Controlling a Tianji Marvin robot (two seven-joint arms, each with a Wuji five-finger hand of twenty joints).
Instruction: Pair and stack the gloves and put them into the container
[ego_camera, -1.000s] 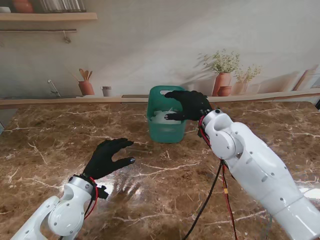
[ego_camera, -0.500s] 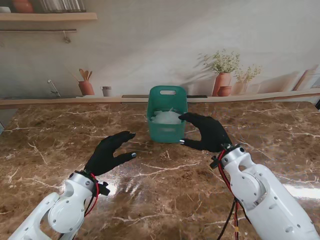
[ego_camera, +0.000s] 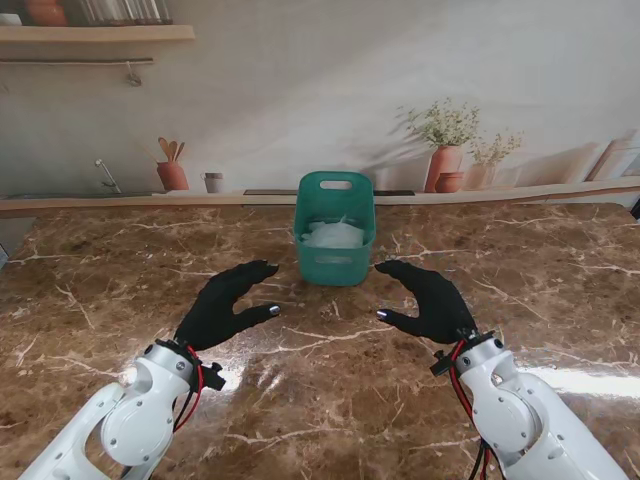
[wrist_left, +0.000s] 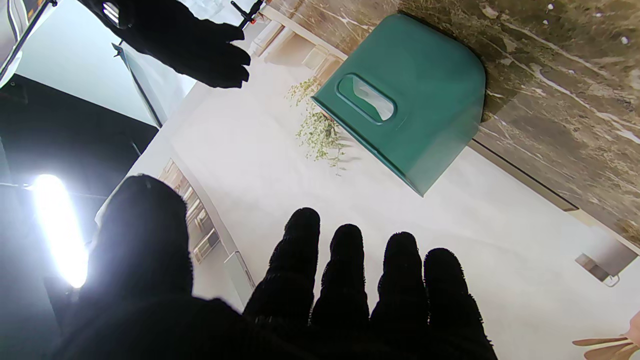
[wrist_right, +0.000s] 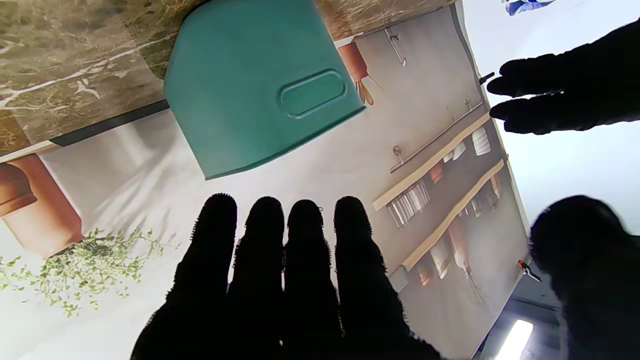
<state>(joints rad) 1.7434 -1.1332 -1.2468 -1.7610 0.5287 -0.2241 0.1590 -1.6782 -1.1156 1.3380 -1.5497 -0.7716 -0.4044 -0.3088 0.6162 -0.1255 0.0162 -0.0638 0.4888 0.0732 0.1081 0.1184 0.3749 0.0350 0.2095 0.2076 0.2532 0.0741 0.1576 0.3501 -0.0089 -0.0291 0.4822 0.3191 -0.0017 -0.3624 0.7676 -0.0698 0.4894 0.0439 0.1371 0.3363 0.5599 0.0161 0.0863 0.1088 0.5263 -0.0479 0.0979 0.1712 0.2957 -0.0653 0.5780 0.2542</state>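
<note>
Over bench (ego_camera: 330, 370), left hand (ego_camera: 222, 306) and right hand (ego_camera: 428, 300) hover, fingers spread, holding nothing, palms facing each other. Green container (ego_camera: 335, 240) stands beyond, between them. White gloves (ego_camera: 333, 235) lie inside, so task likely finished. Pairing or stacking hard to make out; wrist views show only container's outside.

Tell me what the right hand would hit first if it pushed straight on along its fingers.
Probably the green container: the right hand points toward it in its wrist view, nothing between. From the stand, it might just pass the container's right side.
</note>
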